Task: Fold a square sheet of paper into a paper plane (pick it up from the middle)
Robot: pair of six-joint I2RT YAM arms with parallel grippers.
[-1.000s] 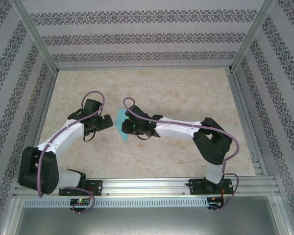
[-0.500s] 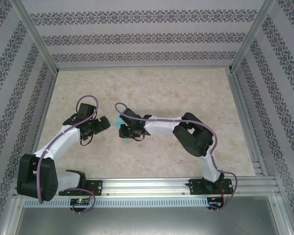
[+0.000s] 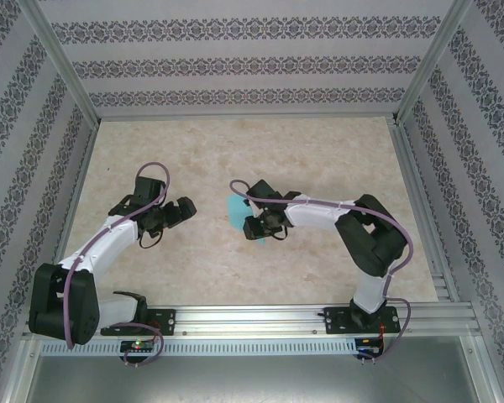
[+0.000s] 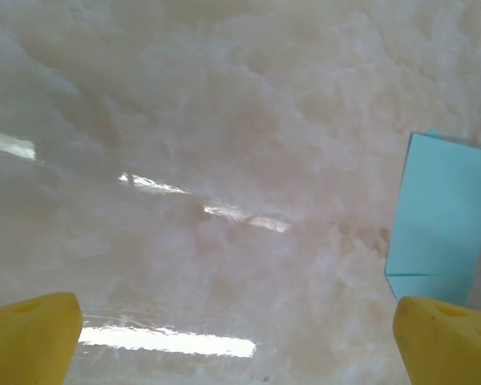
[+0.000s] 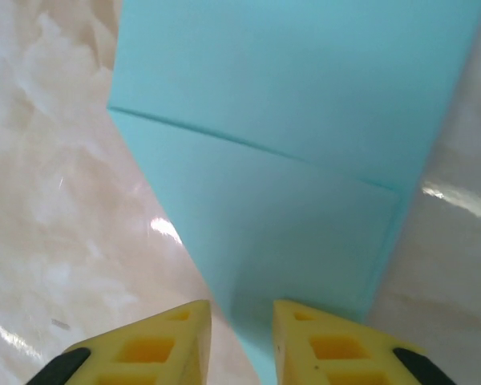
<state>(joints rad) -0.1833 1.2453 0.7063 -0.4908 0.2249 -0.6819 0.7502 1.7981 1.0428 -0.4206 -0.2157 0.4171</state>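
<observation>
While the right gripper [image 5: 242,309], jaws slightly parted, sits over the creased turquoise-blue square sheet of paper [image 5: 305,120] mid-frame, the wide-open left gripper [image 4: 234,305] should probably pin its free edge.

A glossy cream marble-patterned tabletop [image 3: 319,168]; damask-striped walls [image 3: 235,63] around it; aluminium rail [image 3: 260,317] at the near edge.

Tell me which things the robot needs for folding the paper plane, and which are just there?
For the job:
- blue paper, with a fold in it
- right pincer, right at the paper
- left pincer, open, close by

Just there:
- table
- patterned walls
- metal rail at the front
</observation>
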